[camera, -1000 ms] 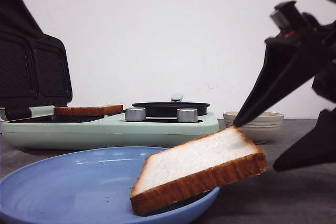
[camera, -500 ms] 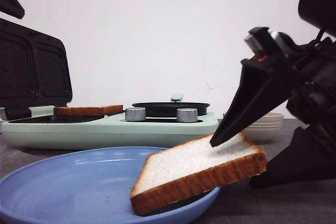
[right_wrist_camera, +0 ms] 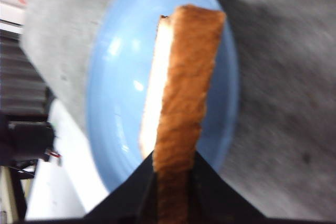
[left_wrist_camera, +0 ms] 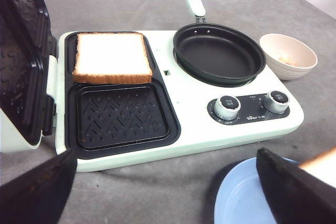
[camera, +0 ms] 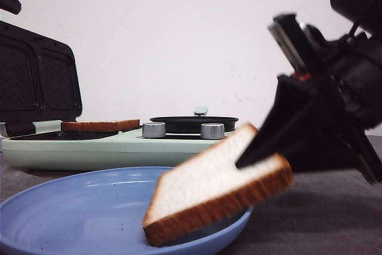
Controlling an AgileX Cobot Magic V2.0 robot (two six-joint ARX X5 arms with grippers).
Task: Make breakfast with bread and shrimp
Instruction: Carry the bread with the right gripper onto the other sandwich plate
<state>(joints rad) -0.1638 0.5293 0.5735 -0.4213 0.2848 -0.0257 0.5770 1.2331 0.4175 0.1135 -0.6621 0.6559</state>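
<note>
One slice of bread (camera: pixel 209 189) is tilted over the blue plate (camera: pixel 89 213), its low corner on the plate and its right end raised. My right gripper (camera: pixel 255 165) is shut on that raised end. In the right wrist view the slice (right_wrist_camera: pixel 184 87) stands edge-on, pinched in the gripper (right_wrist_camera: pixel 176 169). A second slice (left_wrist_camera: pixel 111 56) lies flat on the far grill plate of the breakfast maker. My left gripper (left_wrist_camera: pixel 168 177) hangs open above the table in front of the maker, holding nothing. I cannot make out shrimp; the cream bowl (left_wrist_camera: pixel 287 56) holds something pale orange.
The mint-green breakfast maker (left_wrist_camera: pixel 194 129) has its ridged lid (left_wrist_camera: pixel 21 61) open at the left, an empty near grill plate (left_wrist_camera: pixel 123 116), a black frying pan (left_wrist_camera: pixel 219 53) and two knobs (left_wrist_camera: pixel 228 106). The blue plate (left_wrist_camera: pixel 236 203) lies just in front of it.
My right gripper came down and left, shut on the right end of the slice and raised it, so the slice tilts more steeply. The bowl is now hidden behind the gripper in the front view.
</note>
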